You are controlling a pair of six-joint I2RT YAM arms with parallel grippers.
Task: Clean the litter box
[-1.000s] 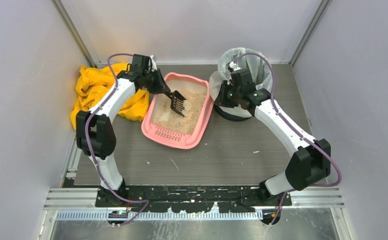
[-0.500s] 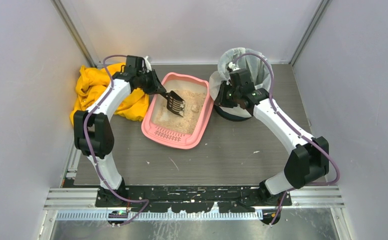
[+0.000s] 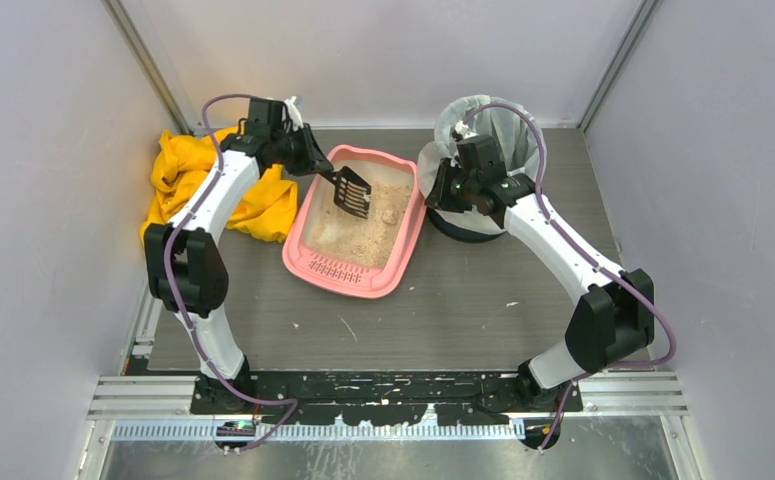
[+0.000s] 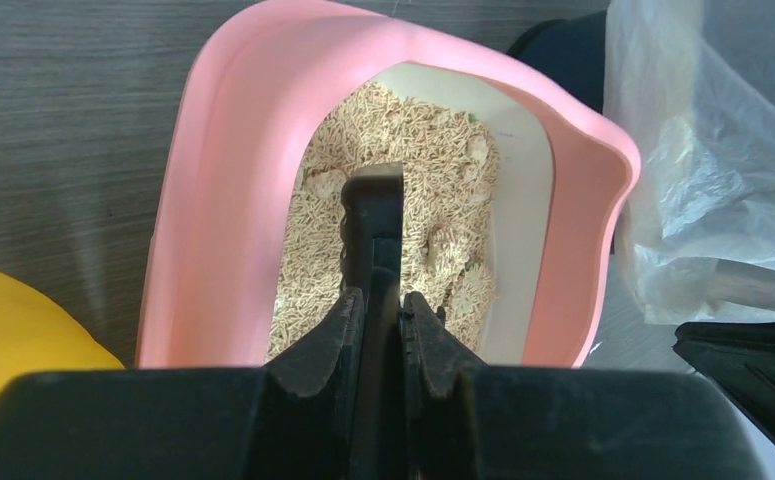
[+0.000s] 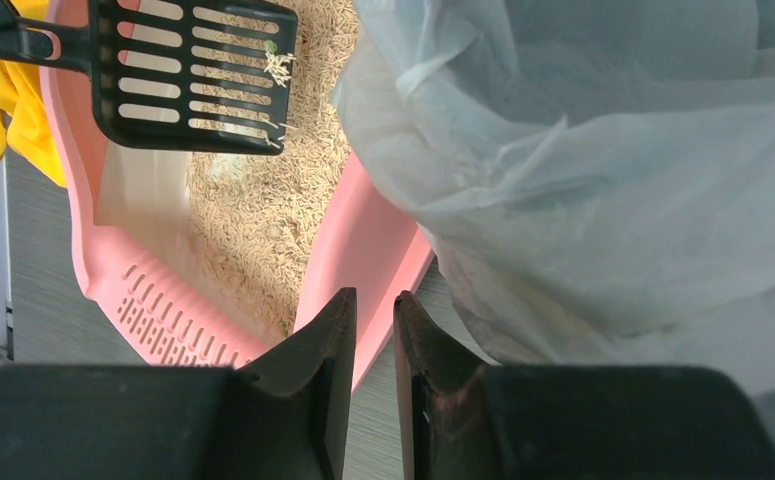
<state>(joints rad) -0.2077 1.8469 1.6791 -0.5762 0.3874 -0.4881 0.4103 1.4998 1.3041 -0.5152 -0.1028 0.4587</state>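
Observation:
The pink litter box lies at the table's middle, with beige litter and pale clumps inside. My left gripper is shut on the handle of a black slotted scoop and holds it raised above the box's far end. In the left wrist view the gripper clamps the scoop edge-on over the litter, inside the pink rim. The right wrist view shows the scoop carrying a few granules. My right gripper is partly open and empty, hovering between the box's right wall and the bin.
A round bin with a clear plastic liner stands right of the box; the liner fills the right half of the right wrist view. A crumpled yellow cloth lies at the far left by my left arm. A few stray granules lie on the grey table.
My left gripper has lifted the scoop out of the litter and drawn it up and back toward the box's far left corner. The right arm has barely moved.

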